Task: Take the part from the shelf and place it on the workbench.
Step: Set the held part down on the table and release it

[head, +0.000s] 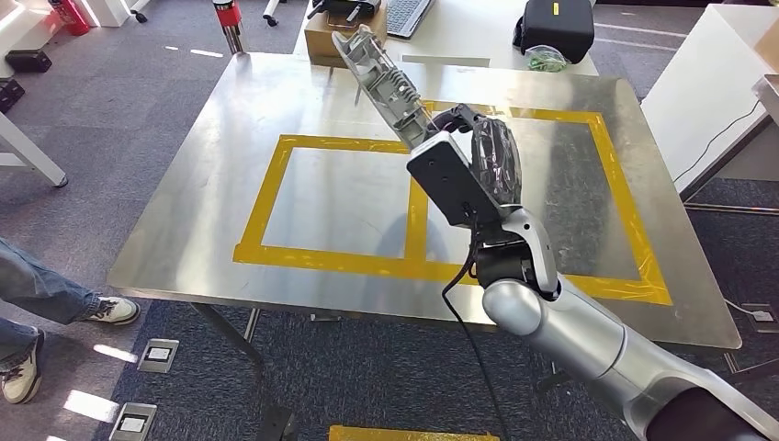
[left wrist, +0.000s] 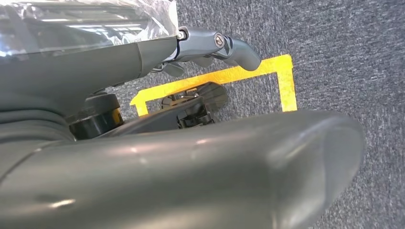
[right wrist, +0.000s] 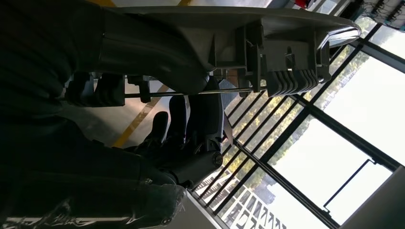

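- Part (head: pixel 381 78): long grey plastic moulding, gripped at its lower end by my right hand (head: pixel 468 152). Its long axis tilts up and away to the left, over the far half of the workbench (head: pixel 211 165).
- In the right wrist view I see the dark fingers (right wrist: pixel 184 126) curled under the part's ribbed underside (right wrist: pixel 267 57).
- Yellow tape (head: pixel 266 188) marks two rectangles on the steel top, both bare.
- My left hand (left wrist: pixel 210 47) hangs over carpet, fingers curled in, holding nothing.
- A person's legs (head: pixel 37 303) stand near the bench's left edge.

The long grey ribbed plastic part (head: pixel 381 81) is held tilted above the steel workbench (head: pixel 202 202).
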Motion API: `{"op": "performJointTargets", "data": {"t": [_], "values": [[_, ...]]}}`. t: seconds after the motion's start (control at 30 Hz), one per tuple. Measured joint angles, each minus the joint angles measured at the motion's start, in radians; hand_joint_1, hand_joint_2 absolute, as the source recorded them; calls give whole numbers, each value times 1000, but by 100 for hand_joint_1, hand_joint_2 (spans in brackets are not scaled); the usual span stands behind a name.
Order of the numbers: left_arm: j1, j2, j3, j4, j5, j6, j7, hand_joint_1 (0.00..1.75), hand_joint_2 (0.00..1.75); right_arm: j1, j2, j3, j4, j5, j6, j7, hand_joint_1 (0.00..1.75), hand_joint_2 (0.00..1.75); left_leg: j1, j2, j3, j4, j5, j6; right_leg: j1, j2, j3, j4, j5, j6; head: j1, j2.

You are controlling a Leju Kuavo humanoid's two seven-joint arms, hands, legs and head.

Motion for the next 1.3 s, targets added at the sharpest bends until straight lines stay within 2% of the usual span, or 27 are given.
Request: {"op": "performJointTargets", "data": {"t": [0.37, 0.83, 1.1, 1.3], "values": [[-2, -2, 0, 0, -21, -10, 10, 0, 0, -22, -68, -30, 44, -16, -13, 37, 175, 175, 0, 0, 0, 0, 0, 0, 0, 0, 0, 0, 0, 0, 0, 0], [0, -11, -1, 0, -36, -10, 20, 0, 0, -41, -173, -64, 107, 146, -12, 181, 175, 175, -1, 0, 0, 0, 0, 0, -1, 0, 0, 0, 1, 1, 0, 0], [7, -15, -1, 0, -37, -12, 16, 0, 0, -43, -241, -92, 120, 172, -4, 208, 175, 175, -1, 0, 0, 0, 0, 0, -1, 1, 0, 0, 1, 1, 0, 0], [20, -15, -1, 0, -35, -8, 15, 0, 0, -31, -277, -104, 119, 121, 28, 186, 175, 175, -1, 0, 0, 0, 0, 0, -1, 1, 0, 0, 1, 1, 0, 0]]}}
